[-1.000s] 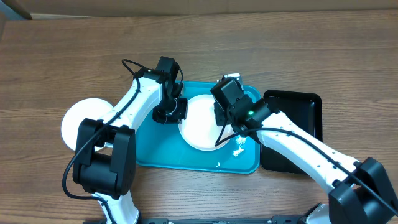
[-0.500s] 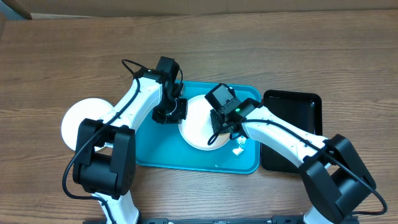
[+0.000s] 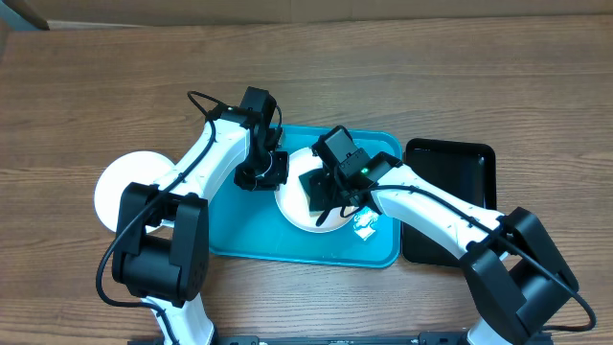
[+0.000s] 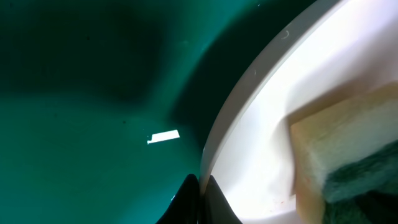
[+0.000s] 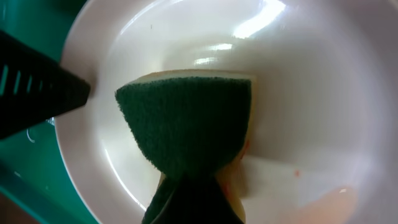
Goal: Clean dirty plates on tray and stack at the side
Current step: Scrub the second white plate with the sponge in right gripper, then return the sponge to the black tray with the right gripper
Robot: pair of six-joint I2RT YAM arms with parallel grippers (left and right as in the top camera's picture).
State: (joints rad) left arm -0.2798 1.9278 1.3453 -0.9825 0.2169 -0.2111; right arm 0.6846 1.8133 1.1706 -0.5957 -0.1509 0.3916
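A white plate lies on the turquoise tray. My left gripper is shut on the plate's left rim, and its dark fingertips pinch the white edge. My right gripper is shut on a green-and-yellow sponge. The sponge is pressed flat into the plate's bowl. A faint orange-red smear remains near the sponge. Off the tray, a second white plate rests on the table at the left, partly under the left arm.
A black rectangular tray sits just right of the turquoise one, under the right arm. A small patch of glare shines on the turquoise tray beside the plate. A cardboard wall runs along the table's far edge.
The right gripper has slid left across the plate with the sponge, which now shows over the plate's middle. The left gripper has not moved from the rim.
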